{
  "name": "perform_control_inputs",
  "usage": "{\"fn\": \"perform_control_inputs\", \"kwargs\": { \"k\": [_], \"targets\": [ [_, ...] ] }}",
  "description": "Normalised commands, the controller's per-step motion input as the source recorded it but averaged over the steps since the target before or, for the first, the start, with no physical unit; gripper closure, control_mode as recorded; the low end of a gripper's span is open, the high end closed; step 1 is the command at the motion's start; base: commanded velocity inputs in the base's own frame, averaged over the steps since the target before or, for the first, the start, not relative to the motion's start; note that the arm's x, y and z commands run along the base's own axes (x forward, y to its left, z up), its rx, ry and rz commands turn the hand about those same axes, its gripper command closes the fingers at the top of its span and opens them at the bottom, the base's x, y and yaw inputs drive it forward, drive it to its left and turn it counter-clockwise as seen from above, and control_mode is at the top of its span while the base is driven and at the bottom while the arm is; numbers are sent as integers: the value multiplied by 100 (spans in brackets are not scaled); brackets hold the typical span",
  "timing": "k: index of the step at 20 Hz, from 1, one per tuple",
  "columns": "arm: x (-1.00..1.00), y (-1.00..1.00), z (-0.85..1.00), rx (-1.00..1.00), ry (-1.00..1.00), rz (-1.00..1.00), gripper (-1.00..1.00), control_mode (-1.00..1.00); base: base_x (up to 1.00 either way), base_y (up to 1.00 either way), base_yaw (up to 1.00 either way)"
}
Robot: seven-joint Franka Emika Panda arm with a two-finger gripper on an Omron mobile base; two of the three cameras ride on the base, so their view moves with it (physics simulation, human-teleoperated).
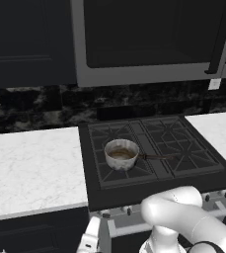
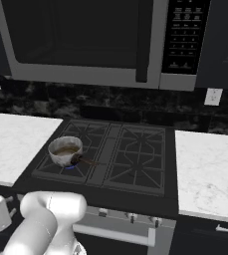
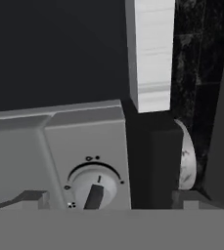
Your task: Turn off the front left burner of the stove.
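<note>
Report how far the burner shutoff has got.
Done: the arm has swung low in front of the stove, and the hand view looks close-up at a control knob on the silver panel. In hand: closing in on that knob; whether the gripper touches it cannot be told. Left: turning it off. A small blue flame shows under the saucepan on the front left burner.

Small grey-white saucepan [image 1: 121,153] w/ thin dark handle, brownish inside. Dark microwave [image 2: 95,40] w/ grey frame overhead, keypad at its right. White marble counters [image 1: 30,168] both sides. Black speckled backsplash [image 2: 110,102] behind, white wall outlets [image 2: 213,96] on it.
</note>
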Motion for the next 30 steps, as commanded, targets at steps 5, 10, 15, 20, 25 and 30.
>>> {"fn": "perform_control_inputs", "kwargs": {
  "k": [5, 10, 15, 20, 25, 30],
  "targets": [
    [22, -17, -11, 7, -5, 0, -100, -100, 0, 0, 0],
    [5, -50, -10, 0, -6, 0, -100, -100, 0, 0, 0],
    [15, -37, -6, 1, -2, 2, -100, -100, 0, 0, 0],
    [19, 5, 0, 0, 0, 0, -100, -100, 0, 0, 0],
    [2, 37, -10, 0, -1, 0, -100, -100, 0, 0, 0],
    [3, 4, -11, 0, -9, 0, -100, -100, 0, 0, 0]
  ]
}}
